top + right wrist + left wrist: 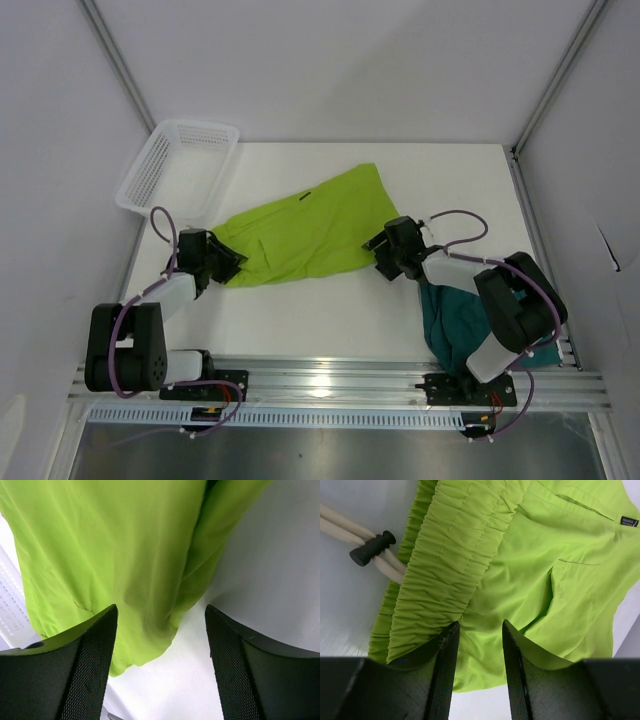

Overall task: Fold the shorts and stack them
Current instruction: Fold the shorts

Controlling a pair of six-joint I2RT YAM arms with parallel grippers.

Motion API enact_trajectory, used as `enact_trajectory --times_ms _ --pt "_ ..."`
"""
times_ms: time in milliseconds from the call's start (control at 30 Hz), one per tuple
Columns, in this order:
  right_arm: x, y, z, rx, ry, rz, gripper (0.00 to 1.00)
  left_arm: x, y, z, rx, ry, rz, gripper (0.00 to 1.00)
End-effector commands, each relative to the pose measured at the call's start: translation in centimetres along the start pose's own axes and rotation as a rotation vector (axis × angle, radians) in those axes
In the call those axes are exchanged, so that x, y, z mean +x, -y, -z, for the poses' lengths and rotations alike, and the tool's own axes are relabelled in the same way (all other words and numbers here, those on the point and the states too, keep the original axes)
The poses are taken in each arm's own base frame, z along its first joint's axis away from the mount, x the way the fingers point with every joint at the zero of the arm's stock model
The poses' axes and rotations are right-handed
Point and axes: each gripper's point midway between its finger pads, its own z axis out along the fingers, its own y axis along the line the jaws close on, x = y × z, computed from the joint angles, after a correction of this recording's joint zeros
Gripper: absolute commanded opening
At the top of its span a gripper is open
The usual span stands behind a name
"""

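Across the middle of the counter (pixel 330 320) lie the lime shorts (pixel 305 230), soft and floppy, probably best pinched at waistband (pixel 445 555) and hem (pixel 145 655), where the left hand (pixel 222 262) has its jaws partly closed and the right hand (pixel 385 255) hovers, jaws apart.

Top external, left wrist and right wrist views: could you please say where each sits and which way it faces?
Top external: above and behind the bases, looking down on the table; both arms, lime shorts, teal shorts, basket.
Left wrist: behind the left gripper, facing past its fingers at the lime waistband and drawstring.
Right wrist: behind the right gripper, facing between its fingers at the lime fabric's edge.
Shared: all show the lime shorts.
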Motion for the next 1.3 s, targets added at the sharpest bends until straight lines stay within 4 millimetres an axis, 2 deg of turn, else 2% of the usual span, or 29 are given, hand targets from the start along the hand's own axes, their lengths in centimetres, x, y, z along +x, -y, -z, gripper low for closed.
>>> enact_trajectory --times_ms 0,133,233,367,533,633,667,733,800,933,1100,1267 --pt "-2.0 5.4 0.0 0.154 0.068 0.034 0.73 0.0 -3.0 -0.4 -0.107 0.013 -0.035 0.44" --pt "-4.7 6.0 0.2 0.154 0.111 0.008 0.72 0.1 -3.1 -0.4 -0.102 0.015 -0.040 0.43" --pt "-6.0 5.7 0.1 0.141 0.114 0.022 0.72 0.1 -3.1 -0.4 -0.101 0.015 -0.041 0.44" --pt "-8.4 6.2 -0.1 0.168 0.148 0.006 0.70 0.1 -3.1 -0.4 -0.096 0.018 -0.046 0.43" --pt "-9.4 6.9 -0.7 0.191 0.165 -0.002 0.63 0.1 -3.1 -0.4 -0.096 0.018 -0.048 0.43" --pt "-10.0 6.8 -0.8 0.195 0.189 -0.007 0.52 0.1 -3.1 -0.4 -0.095 0.017 -0.051 0.43" --pt "-10.1 6.7 -0.8 0.195 0.196 -0.002 0.29 0.1 -3.1 -0.4 -0.094 0.018 -0.051 0.43" --pt "-10.6 6.3 -0.9 0.204 0.201 0.008 0.09 0.0 -3.1 -0.4 -0.095 0.022 -0.051 0.43" --pt "-11.1 6.5 -0.9 0.217 0.198 0.005 0.00 0.1 -3.1 -0.4 -0.095 0.019 -0.054 0.43" --pt "-12.1 6.7 -0.2 0.221 0.217 -0.004 0.00 0.1 -3.1 -0.4 -0.093 0.020 -0.056 0.43" --pt "-13.8 8.3 1.1 0.296 0.269 0.014 0.00 0.1 -3.1 -0.4 -0.095 0.019 -0.055 0.43" --pt "-13.5 8.6 1.1 0.284 0.219 0.064 0.00 0.0 -3.0 -0.5 -0.093 0.020 -0.057 0.43"
